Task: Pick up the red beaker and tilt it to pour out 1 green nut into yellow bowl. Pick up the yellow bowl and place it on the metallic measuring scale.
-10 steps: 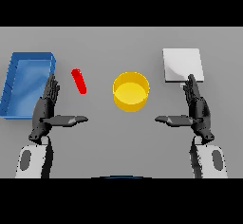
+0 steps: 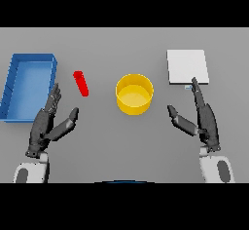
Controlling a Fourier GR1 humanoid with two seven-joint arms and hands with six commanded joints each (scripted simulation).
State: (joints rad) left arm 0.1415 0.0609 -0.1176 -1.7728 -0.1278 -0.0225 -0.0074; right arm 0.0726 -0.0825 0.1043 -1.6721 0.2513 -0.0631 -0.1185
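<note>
— Counting from the biggest down: one grey table (image 2: pixel 121 141), spread across the whole view, plain and matte.

— Then one blue tray (image 2: pixel 13 85), open-topped, at the far left edge?

— Yes. Next one metallic measuring scale (image 2: pixel 187 66), a pale flat square, far right. Then two hands: left hand (image 2: pixel 46 124) low on the left, fingers straight and apart, thumb angled out, holding nothing; right hand (image 2: pixel 204 119) low on the right, fingers straight too, thumb spread inward, tips reaching just to the scale's near edge.

— And the task's pieces?

— One yellow bowl (image 2: pixel 134 93), round, upright, walls bright, set at the middle between both hands and touching neither. One red beaker (image 2: pixel 80 83), smallest here: slim, upright, standing between tray and bowl, just beyond the left hand's fingertips. Cannot tell about any contents inside it.

— Room?

— Only grey surface right up to the far edge.
</note>
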